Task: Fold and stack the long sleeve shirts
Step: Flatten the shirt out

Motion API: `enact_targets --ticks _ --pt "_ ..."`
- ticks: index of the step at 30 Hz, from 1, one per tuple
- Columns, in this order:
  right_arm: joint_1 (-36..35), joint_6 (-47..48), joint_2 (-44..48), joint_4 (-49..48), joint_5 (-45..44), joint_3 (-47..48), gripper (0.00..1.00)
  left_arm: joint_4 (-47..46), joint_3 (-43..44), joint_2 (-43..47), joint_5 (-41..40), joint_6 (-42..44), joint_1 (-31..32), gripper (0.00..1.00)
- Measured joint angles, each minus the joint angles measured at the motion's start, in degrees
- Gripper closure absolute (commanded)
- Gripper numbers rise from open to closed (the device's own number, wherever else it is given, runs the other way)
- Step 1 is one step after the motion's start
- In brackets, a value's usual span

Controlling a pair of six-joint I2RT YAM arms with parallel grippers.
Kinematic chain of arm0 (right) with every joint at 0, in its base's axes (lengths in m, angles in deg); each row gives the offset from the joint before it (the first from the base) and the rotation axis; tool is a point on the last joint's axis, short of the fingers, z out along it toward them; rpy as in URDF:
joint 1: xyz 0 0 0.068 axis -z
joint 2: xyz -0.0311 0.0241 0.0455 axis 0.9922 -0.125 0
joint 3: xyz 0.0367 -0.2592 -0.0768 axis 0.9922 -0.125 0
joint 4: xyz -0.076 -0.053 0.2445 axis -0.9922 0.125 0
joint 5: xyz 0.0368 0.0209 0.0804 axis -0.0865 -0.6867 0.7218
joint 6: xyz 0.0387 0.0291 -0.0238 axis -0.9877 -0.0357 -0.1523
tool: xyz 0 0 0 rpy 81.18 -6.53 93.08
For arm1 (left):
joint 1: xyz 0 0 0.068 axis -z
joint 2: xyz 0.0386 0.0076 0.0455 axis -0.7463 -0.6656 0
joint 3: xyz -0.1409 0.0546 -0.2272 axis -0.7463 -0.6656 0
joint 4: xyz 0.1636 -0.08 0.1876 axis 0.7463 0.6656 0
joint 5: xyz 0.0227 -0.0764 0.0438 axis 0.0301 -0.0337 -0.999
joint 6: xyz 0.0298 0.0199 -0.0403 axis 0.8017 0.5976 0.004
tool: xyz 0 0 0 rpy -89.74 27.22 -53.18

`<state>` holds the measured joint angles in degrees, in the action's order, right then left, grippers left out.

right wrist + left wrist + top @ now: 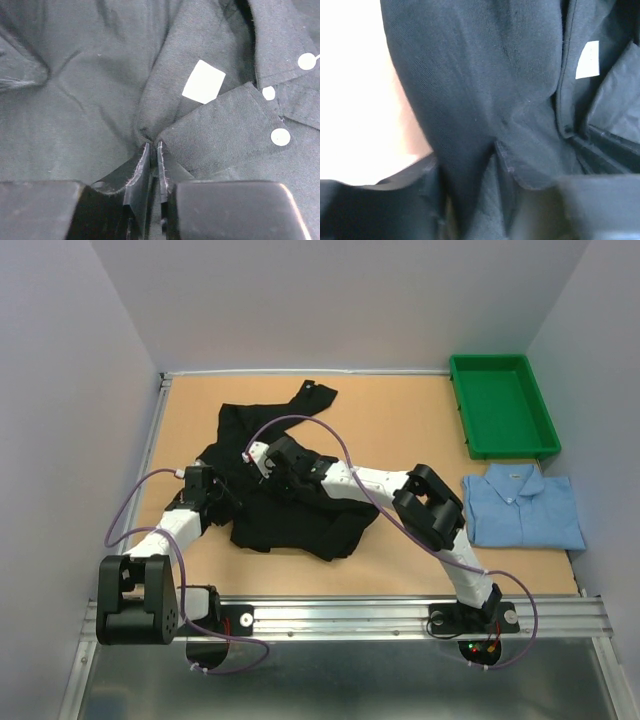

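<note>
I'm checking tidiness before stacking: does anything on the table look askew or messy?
The black shirt lies crumpled mid-table, one sleeve trailing toward the far edge, not yet folded. The light blue shirt sits neatly folded at the right, near the green tray. Nothing else stands out.

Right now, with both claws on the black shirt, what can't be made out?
Top view: left claw and right claw tips, hidden under their wrists over the black shirt.
Left wrist view: whether that claw pinches cloth; its fingers are blurred, dark on dark.
Right wrist view: print on the white tag; none legible.
Top view: sleeves of the light blue shirt, folded out of sight.
</note>
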<state>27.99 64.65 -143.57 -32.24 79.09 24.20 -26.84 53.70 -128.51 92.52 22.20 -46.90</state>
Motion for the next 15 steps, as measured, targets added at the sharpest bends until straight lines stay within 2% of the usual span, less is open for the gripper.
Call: enact_targets --ticks 1,2,5,11,15 --pt "0.0 -0.04 -0.04 -0.02 -0.17 0.0 0.98 -0.04 -0.04 -0.22 0.17 -0.17 0.0 0.75" --pt "0.0 0.24 -0.11 -0.02 -0.44 0.0 0.99 -0.24 -0.04 -0.57 0.31 -0.37 0.0 0.85" --pt "0.0 0.35 -0.11 0.0 -2.45 0.15 0.99 -0.9 -0.04 -1.38 0.76 -0.57 0.0 1.0" --pt "0.5 1.14 1.92 0.09 -8.28 0.48 1.0 -1.03 -0.04 -1.7 0.72 -0.39 0.0 1.0" --pt "4.66 -0.9 7.85 0.07 -11.32 0.33 0.99 0.31 0.5 -1.33 -0.57 0.44 0.02 1.0"
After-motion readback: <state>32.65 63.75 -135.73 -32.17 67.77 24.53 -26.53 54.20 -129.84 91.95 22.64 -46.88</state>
